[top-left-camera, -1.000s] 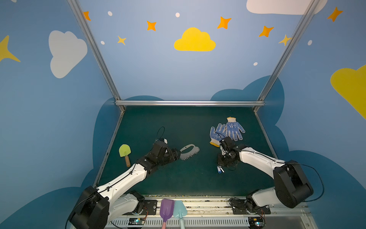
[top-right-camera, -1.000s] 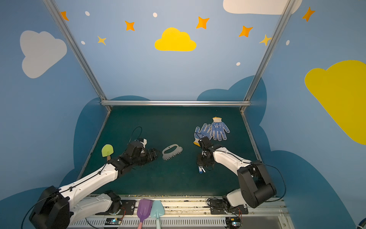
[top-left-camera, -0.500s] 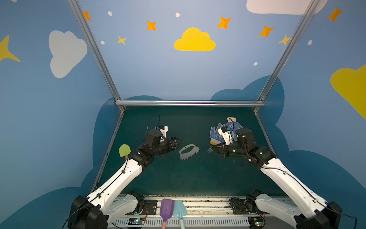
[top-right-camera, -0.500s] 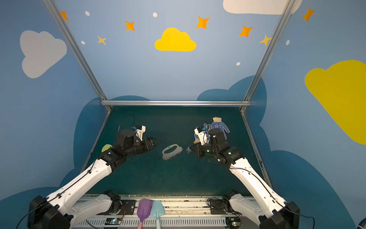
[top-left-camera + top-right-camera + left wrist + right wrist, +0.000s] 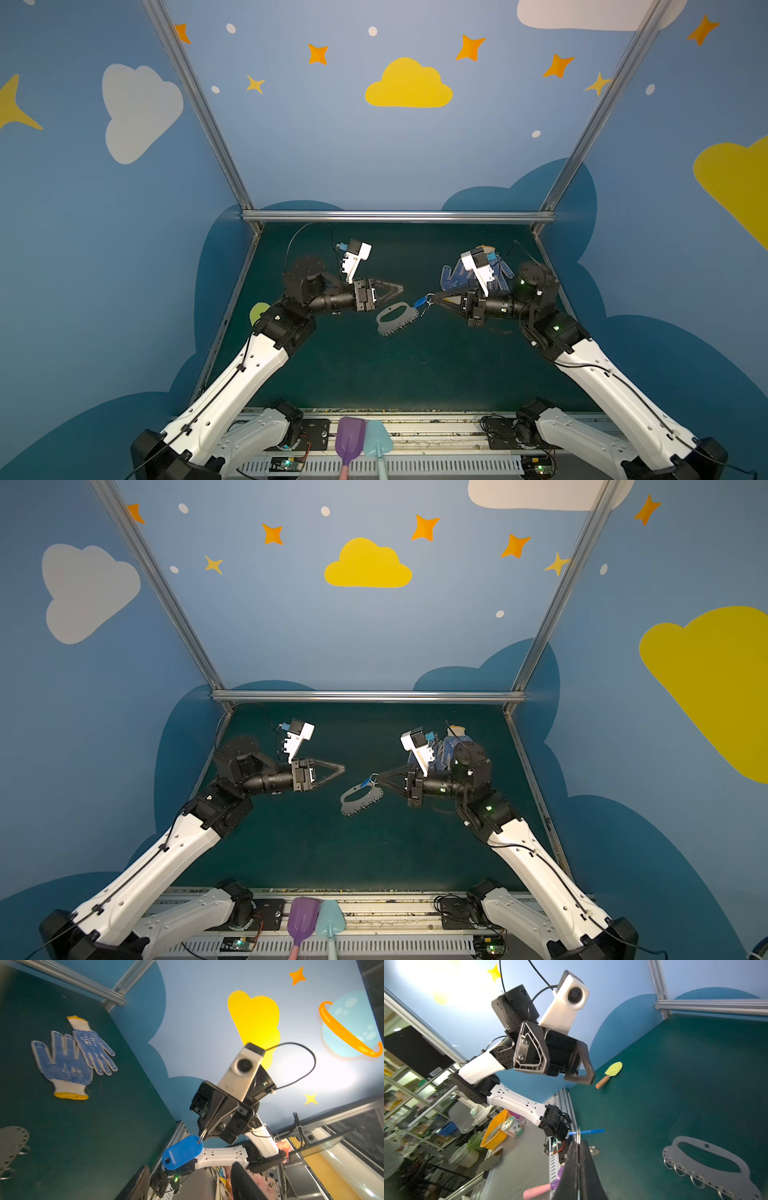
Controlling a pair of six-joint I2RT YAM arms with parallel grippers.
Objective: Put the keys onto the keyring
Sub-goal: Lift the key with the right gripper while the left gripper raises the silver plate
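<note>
The right gripper (image 5: 435, 297) is closed on the small ring of the keys (image 5: 420, 301), in the air near the keyring (image 5: 708, 1173), which lies flat on the mat (image 5: 374, 374). The left gripper (image 5: 398, 287) is open and empty. It should probably pin the keyring first, then threading can go slowly.

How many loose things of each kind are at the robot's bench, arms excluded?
Blue dotted fabric gloves: 2
Toy shovels, green, purple, light blue: 3
Grey flat keyring plate: 1
Bunch of keys with blue plastic tag: 1
Total: 7

Keyring (image 5: 401, 323) on mat (image 5: 374, 374) centre; gloves (image 5: 451, 279) behind right; trowel (image 5: 259, 311) far left
</note>
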